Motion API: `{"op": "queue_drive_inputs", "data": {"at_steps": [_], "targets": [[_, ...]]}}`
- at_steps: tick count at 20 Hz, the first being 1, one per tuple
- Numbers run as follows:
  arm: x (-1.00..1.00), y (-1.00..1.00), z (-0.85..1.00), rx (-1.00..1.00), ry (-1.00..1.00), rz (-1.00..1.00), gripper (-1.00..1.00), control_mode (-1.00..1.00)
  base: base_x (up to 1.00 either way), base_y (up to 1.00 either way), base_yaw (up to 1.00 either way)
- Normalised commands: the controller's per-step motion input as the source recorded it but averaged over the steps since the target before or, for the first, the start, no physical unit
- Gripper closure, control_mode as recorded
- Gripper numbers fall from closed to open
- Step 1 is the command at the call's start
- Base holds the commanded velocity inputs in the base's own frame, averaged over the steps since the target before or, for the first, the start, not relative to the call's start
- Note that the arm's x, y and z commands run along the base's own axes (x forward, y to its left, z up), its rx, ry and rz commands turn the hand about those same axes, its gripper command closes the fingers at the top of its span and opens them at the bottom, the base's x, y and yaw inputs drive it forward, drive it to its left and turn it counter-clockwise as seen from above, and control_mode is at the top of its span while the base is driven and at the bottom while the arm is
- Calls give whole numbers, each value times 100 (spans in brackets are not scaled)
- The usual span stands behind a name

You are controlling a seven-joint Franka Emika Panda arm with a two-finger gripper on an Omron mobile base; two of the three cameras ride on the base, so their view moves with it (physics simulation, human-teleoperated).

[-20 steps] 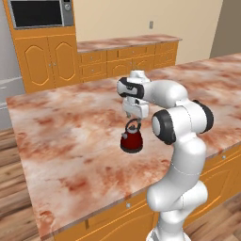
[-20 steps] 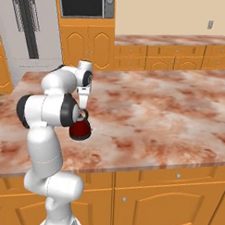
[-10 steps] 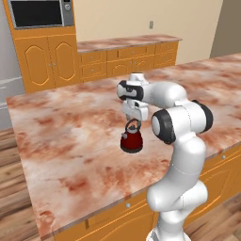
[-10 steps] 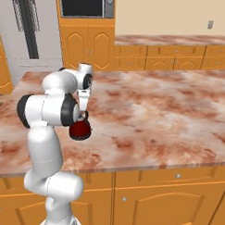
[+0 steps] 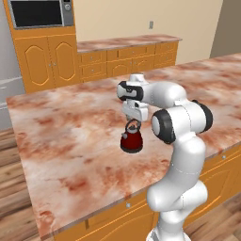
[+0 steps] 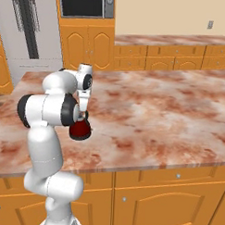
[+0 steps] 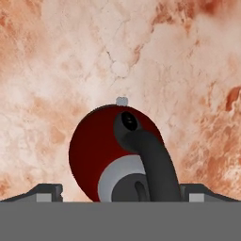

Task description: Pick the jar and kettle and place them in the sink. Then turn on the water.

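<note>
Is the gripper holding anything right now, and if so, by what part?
Nothing is held. The open gripper hangs over the kettle, its fingers wide on either side of the black handle.

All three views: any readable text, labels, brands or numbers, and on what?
None readable anywhere.
Kettle: plain dark red with a black handle, no mark in the hand view either.
Microwave: control strip at its right edge is too small and blurred to read.
Wall outlet: no lettering visible.
Counter and cabinet doors: bare marble pattern and wood, no signs.
</note>
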Motion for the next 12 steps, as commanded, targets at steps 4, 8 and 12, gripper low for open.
{"op": "queue_drive_inputs", "data": {"at_steps": [4, 8, 12], "targets": [[0, 0, 0, 0, 0, 0, 100, -100, 0, 0, 0], [0, 0, 0, 0, 0, 0, 100, -100, 0, 0, 0], [-4, -2, 5, 0, 1, 0, 100, -100, 0, 0, 0]]}}
